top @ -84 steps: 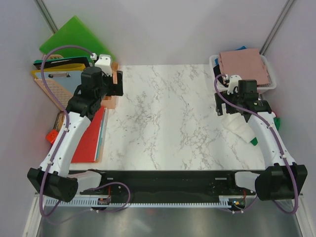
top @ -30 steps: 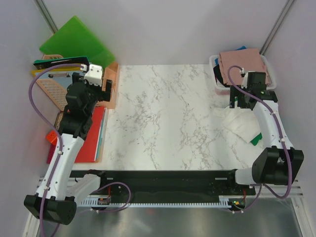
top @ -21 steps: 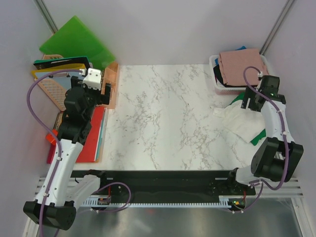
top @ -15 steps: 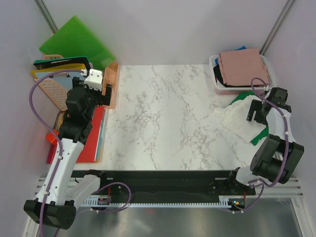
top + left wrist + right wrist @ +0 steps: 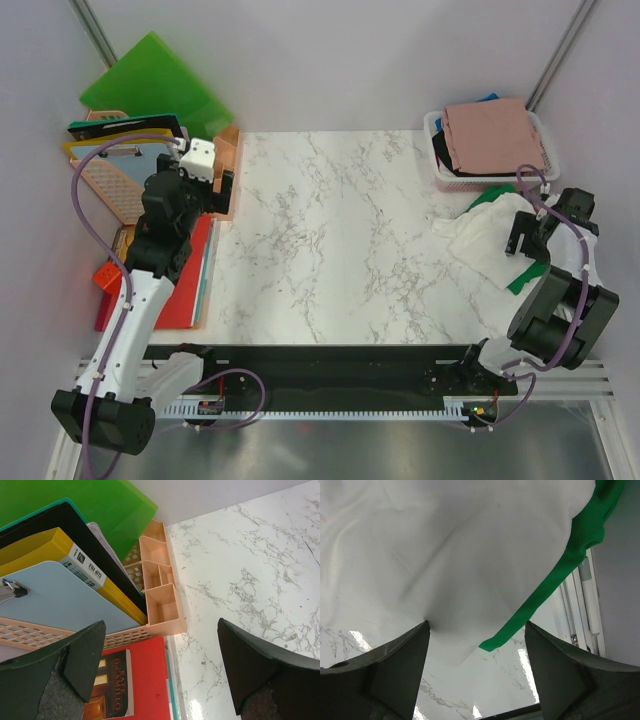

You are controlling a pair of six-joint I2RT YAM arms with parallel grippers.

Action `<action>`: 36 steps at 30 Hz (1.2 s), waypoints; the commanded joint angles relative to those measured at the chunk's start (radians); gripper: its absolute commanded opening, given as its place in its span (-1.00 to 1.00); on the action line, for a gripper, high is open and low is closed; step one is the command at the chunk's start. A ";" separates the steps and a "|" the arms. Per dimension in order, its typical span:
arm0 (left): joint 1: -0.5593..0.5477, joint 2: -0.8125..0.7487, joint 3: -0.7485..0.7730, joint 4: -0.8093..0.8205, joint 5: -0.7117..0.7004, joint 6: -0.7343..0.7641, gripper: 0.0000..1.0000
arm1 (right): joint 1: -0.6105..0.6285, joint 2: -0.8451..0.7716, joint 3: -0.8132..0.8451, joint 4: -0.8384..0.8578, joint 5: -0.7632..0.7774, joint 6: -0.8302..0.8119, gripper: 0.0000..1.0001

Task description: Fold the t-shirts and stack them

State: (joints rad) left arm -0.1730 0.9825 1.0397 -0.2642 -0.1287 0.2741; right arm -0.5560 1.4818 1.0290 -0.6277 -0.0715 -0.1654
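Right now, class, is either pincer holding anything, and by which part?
Nothing is held. The left pincer is open above the desk tray; the right pincer is open over the white shirt.

Bright, even light, soft shadows (small glints in wrist views)

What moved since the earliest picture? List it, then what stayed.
The right pincer swung from beside the basket out toward the right edge of the table and now hangs open over the white t-shirt. The left pincer shifted slightly, open above the desk organizer. The pink t-shirt stayed on the basket.
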 commanded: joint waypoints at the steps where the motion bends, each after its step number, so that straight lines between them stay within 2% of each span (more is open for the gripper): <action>1: 0.004 -0.033 -0.018 0.025 0.008 -0.003 1.00 | -0.010 -0.072 0.023 0.022 -0.018 -0.028 0.69; 6: 0.004 -0.031 -0.030 0.033 0.021 -0.006 1.00 | -0.044 -0.075 0.031 0.036 -0.001 -0.049 0.66; 15: 0.004 -0.013 -0.049 0.037 0.038 -0.006 1.00 | -0.050 0.092 0.120 0.029 -0.105 -0.032 0.62; 19: 0.004 -0.030 -0.069 0.045 0.031 0.011 1.00 | -0.050 0.064 0.124 0.028 -0.198 -0.026 0.59; 25: 0.004 -0.007 -0.079 0.056 0.041 0.008 1.00 | -0.044 0.043 0.198 0.025 -0.223 0.015 0.62; 33: 0.004 0.005 -0.070 0.048 0.043 0.011 1.00 | -0.016 0.244 0.315 0.000 -0.224 0.033 0.63; 36: 0.004 0.004 -0.069 0.023 0.054 0.013 1.00 | -0.013 0.256 0.289 -0.046 -0.273 -0.034 0.56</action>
State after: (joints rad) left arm -0.1730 0.9939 0.9607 -0.2550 -0.0944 0.2745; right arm -0.5713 1.7199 1.3228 -0.6147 -0.2810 -0.1520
